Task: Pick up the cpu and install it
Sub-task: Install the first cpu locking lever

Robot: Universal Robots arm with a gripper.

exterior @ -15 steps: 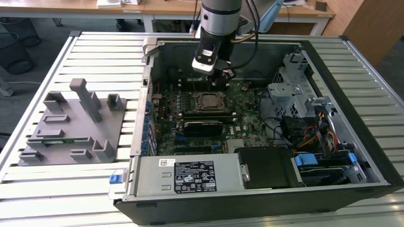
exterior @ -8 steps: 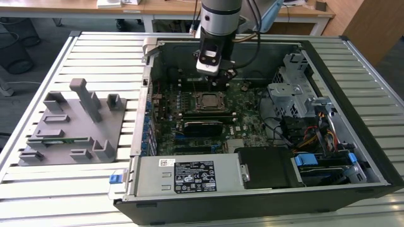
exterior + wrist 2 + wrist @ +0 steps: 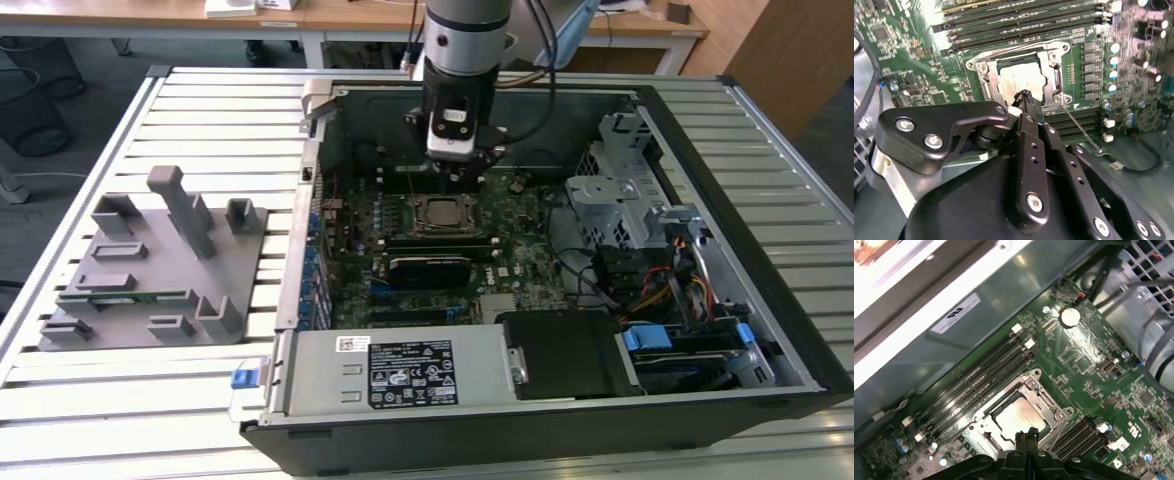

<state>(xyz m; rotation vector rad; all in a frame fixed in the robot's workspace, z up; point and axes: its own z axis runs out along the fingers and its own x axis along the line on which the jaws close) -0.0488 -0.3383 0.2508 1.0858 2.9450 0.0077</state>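
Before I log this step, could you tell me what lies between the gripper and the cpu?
Nothing: in both wrist views the gripper hangs directly over the cpu seated in its socket frame.

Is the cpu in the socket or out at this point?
In. The cpu lies flat inside the socket frame in both wrist views; the gripper hovers above it, fingertips together, holding nothing.
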